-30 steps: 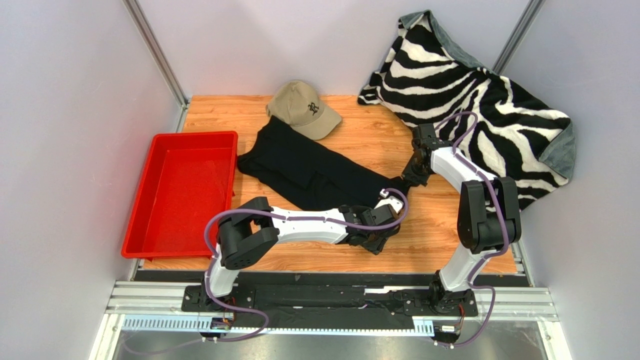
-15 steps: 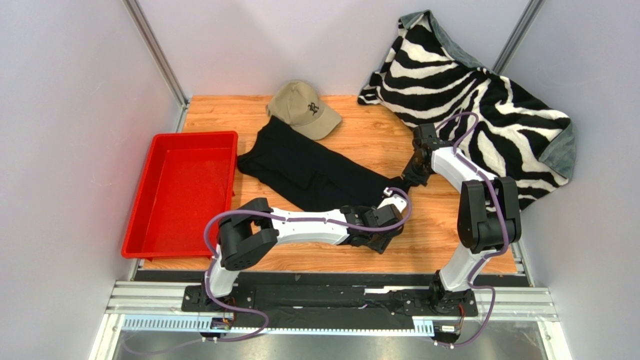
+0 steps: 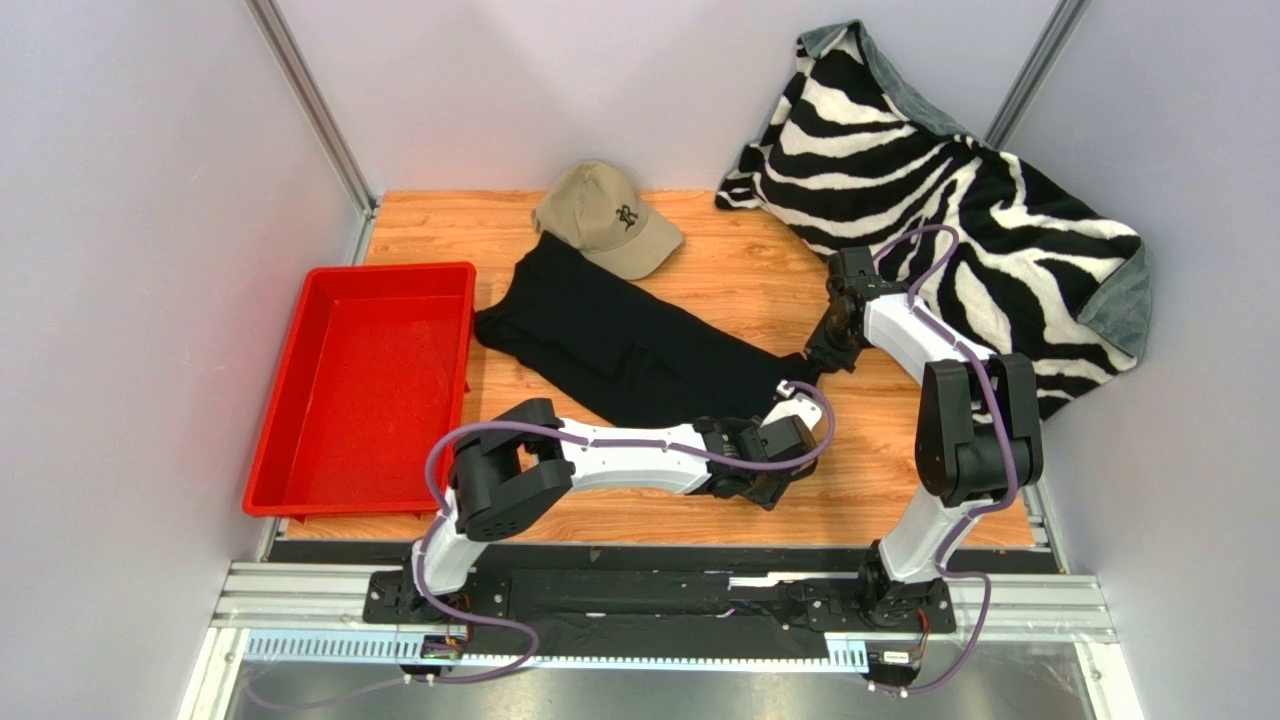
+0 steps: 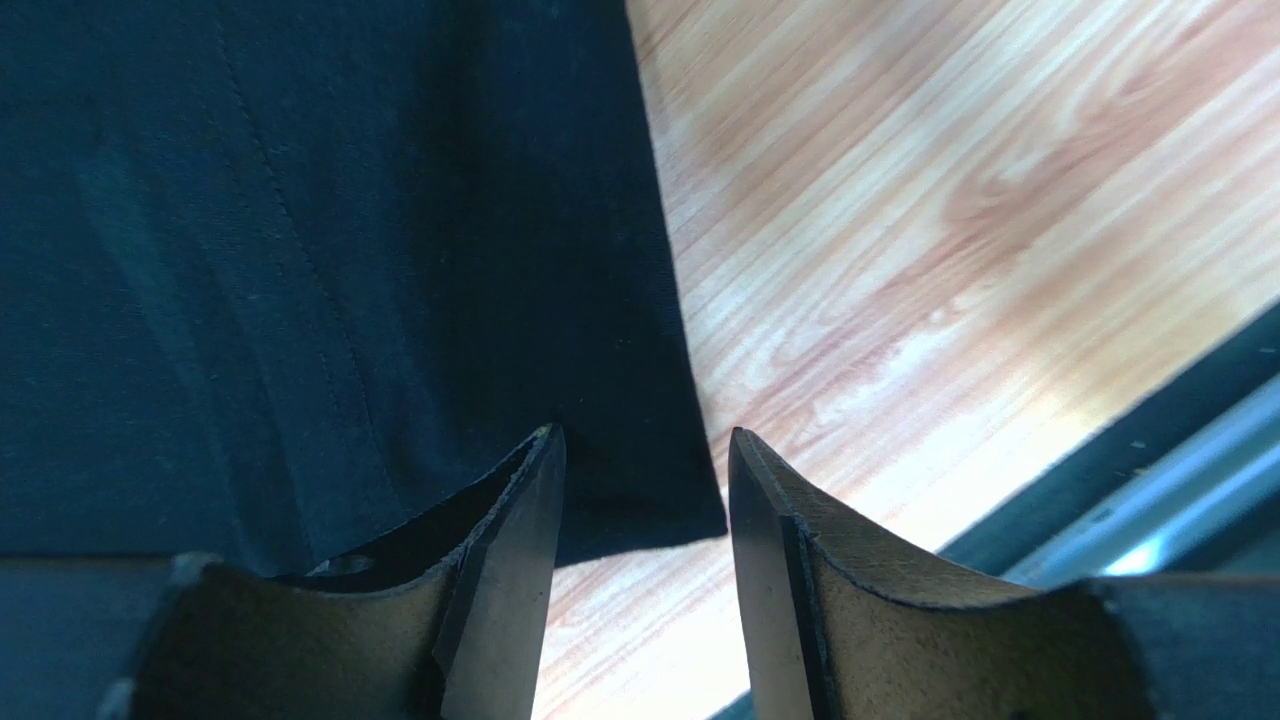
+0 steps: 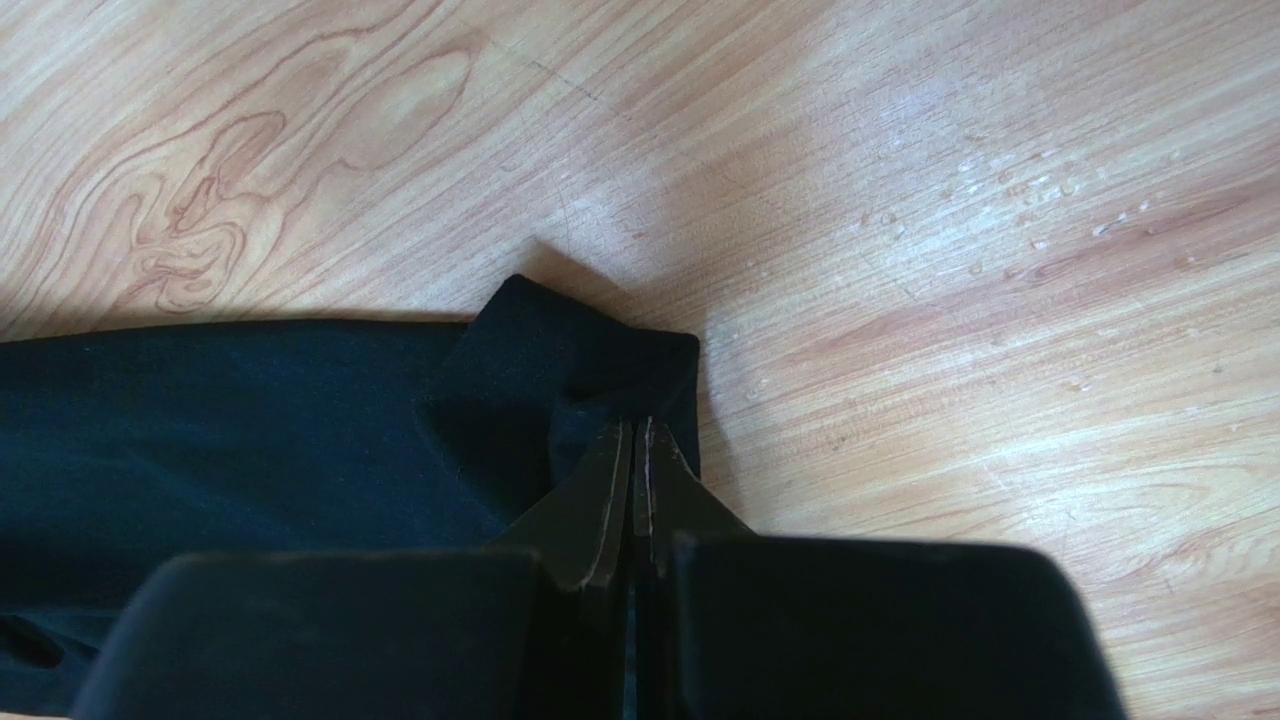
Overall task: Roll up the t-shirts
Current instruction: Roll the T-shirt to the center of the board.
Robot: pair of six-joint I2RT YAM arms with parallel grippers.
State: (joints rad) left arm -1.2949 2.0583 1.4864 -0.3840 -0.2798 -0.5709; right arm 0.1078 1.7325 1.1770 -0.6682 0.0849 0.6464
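One t-shirt point(image 3: 616, 338), one cap point(image 3: 609, 218), one tray point(image 3: 376, 273), one blanket point(image 3: 962, 195) are visible.

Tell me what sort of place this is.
Probably a robot test cell: two robot arms bolted to a metal frame, plain grey walls boxing in a wooden table, and props, a black t-shirt, tan cap and red tray.

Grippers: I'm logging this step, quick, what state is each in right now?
Left gripper: open over the t-shirt corner, holding nothing.
Right gripper: closed, pinching the t-shirt's edge.
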